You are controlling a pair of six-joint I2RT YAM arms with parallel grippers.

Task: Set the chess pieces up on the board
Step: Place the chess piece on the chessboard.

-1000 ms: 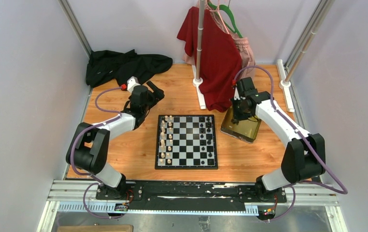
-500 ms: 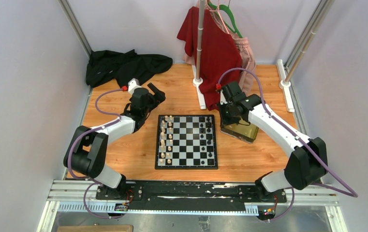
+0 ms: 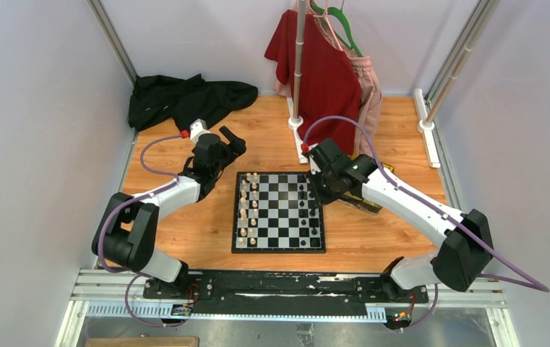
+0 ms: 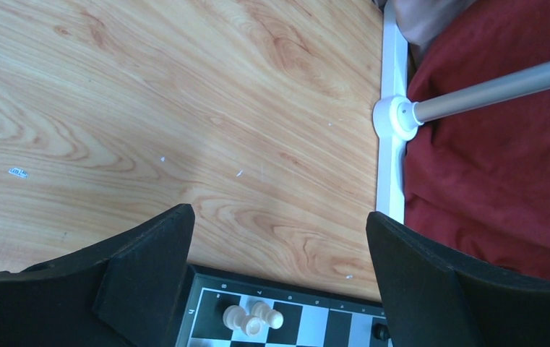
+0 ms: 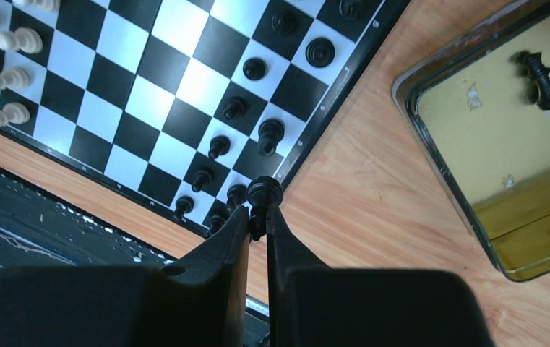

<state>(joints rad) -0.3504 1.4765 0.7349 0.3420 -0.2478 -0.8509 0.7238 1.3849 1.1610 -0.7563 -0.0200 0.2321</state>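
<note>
The board [image 3: 279, 248] lies mid-table, with cream-white chess pieces [image 3: 248, 210] along its left columns and black chess pieces [image 3: 309, 206] along its right. My right gripper [image 5: 257, 213] is shut on a black chess piece [image 5: 264, 191], held above the board's right edge [image 5: 329, 108] near the black rows. In the top view this gripper [image 3: 320, 189] hangs over the board's far right corner. One black piece [image 5: 544, 76] lies on its side in the gold tray [image 5: 488, 144]. My left gripper [image 4: 279, 217] stands open and empty over bare wood just beyond the board's far left corner, where two cream pieces [image 4: 254, 318] show.
A gold tray [image 3: 367, 204] sits right of the board, partly under my right arm. A clothes rack pole [image 3: 298, 65] with a red shirt [image 3: 326, 79] stands behind the board on a white base [image 3: 301, 144]. A black garment [image 3: 185, 97] lies at the far left.
My right arm has swung left from over the gold tray to the board's far right corner, its jaws staying shut. The left arm has barely moved.
</note>
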